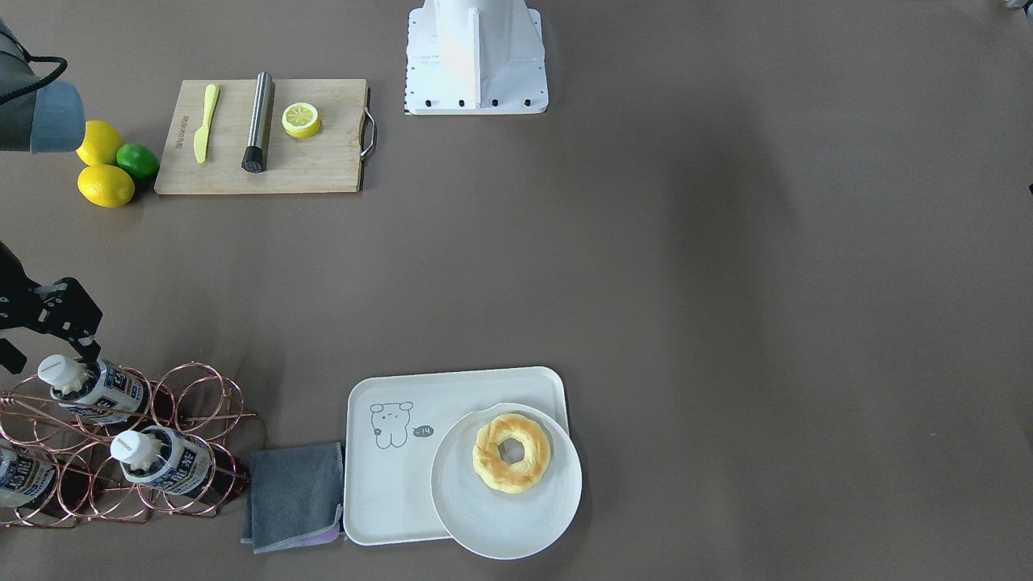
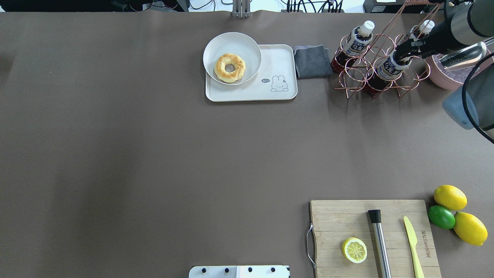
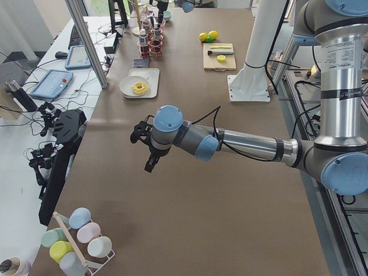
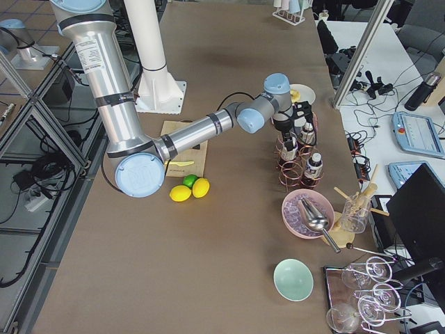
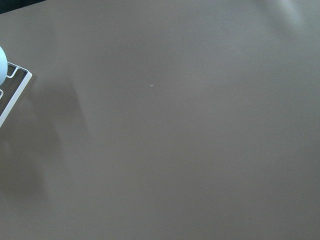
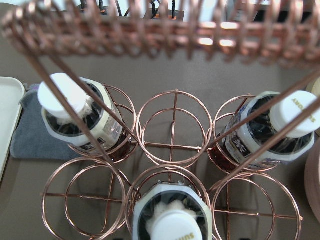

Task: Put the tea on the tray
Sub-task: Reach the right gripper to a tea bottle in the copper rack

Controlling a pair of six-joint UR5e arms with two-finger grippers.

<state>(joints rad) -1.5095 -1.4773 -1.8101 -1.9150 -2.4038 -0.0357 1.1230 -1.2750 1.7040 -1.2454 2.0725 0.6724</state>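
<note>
Tea [image 2: 389, 66]: upright in wire rack [image 6: 172, 145], at 3 o'clock from the tray [image 2: 251, 94] seen overhead
Right gripper [image 1: 48, 359]: jaws wide above its cap, seemingly lining up a grasp
Left gripper [image 3: 147, 150]: well apart from the rack; wide open
Tray: plate [image 2: 247, 46] at 9 o'clock end, leaving the rabbit end for the bottle

Tray [image 2: 247, 92]: speech bubble [image 2: 265, 80] beside rabbit drawing [image 2: 279, 84] reads "hi~". Wooden board [image 2: 335, 216] engraving illegible.

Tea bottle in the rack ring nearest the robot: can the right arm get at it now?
Probably yes: the right gripper hangs right over that tea bottle, jaws open, and in the right wrist view no wire of the rack crosses its cap, though handle wires pass close.
</note>
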